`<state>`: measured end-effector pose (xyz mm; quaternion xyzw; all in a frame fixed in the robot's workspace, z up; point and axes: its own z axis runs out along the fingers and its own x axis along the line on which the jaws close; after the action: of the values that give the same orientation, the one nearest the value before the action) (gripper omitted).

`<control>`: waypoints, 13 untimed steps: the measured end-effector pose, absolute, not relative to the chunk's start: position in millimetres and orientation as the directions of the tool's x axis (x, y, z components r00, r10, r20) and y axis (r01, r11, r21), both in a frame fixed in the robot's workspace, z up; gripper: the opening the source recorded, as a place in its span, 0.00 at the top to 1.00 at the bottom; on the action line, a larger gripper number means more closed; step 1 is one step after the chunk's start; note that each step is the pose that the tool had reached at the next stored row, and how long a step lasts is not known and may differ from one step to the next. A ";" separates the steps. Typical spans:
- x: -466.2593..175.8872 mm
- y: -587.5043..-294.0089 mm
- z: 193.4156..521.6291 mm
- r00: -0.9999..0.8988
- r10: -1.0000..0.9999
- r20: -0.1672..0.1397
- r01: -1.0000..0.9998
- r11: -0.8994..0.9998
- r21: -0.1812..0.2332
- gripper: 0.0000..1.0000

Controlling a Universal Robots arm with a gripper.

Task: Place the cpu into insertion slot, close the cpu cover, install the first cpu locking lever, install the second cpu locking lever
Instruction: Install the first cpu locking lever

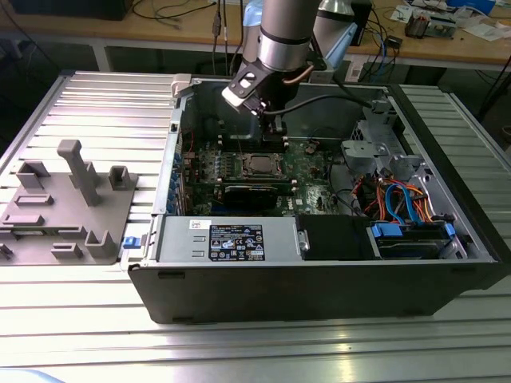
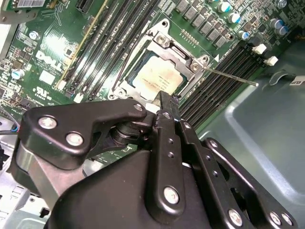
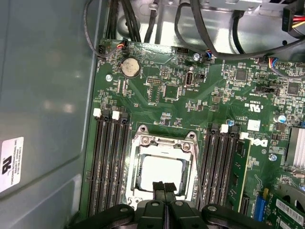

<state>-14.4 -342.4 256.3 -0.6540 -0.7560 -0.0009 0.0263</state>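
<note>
Now showing the gripper (image 3: 164,186) hanging close over the socket (image 3: 164,142) on the green board (image 3: 209,105), its fingers (image 3: 158,188) pressed together and gripping nothing. Also showing the chip (image 3: 159,168) lying in that socket, framed by the closed metal cover (image 3: 193,171), with one thin lever (image 2: 231,76) sticking out sideways beside it.

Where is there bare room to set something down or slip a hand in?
Bare ribbed table lies between the grey fixture and the far edge, and a wide strip runs in front of the computer case. Inside the case it is crowded: the gripper hangs over the cpu, with cables bunched at the exterior view's right.
</note>
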 end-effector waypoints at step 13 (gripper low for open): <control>-14.4 -342.4 256.3 -0.284 0.958 0.041 0.958 0.286 -0.033 0.89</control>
<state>-14.4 -342.4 256.3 -0.5976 -0.8014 0.0009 0.0263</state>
